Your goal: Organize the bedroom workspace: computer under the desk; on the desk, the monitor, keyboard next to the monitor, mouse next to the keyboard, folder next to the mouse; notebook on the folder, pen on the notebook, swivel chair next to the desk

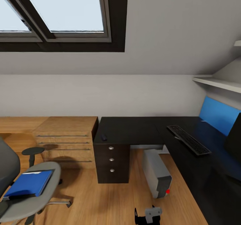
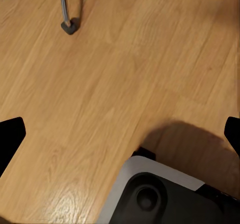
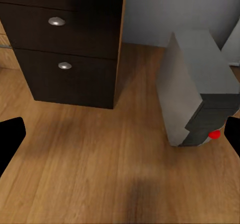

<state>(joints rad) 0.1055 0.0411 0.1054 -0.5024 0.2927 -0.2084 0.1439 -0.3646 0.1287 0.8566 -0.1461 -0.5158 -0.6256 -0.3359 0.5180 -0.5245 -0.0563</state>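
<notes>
The L-shaped desk point(image 1: 130, 127) stands ahead with a glossy black top. A keyboard point(image 1: 189, 139) lies on its right wing, in front of the monitor point(image 1: 234, 139) at the view's right edge. Near the top's left front corner sits the small mouse point(image 1: 104, 137). The grey computer point(image 1: 156, 172) point(image 3: 197, 88) stands on the floor under the desk. At the left, the swivel chair point(image 1: 36, 201) carries the blue folder point(image 1: 28, 183) on its seat. Both grippers hang over the floor, the left gripper point(image 2: 120, 134) and the right gripper point(image 3: 120, 139) open and empty. Notebook and pen are out of view.
A light-wood dresser point(image 1: 67, 141) stands left of the desk's dark drawers point(image 1: 111, 159) point(image 3: 65, 43). White shelves point(image 1: 217, 82) hang at the right under the sloped ceiling with its skylight point(image 1: 63, 10). A chair castor point(image 2: 69, 26) and my own base point(image 2: 155, 194) show below the left gripper.
</notes>
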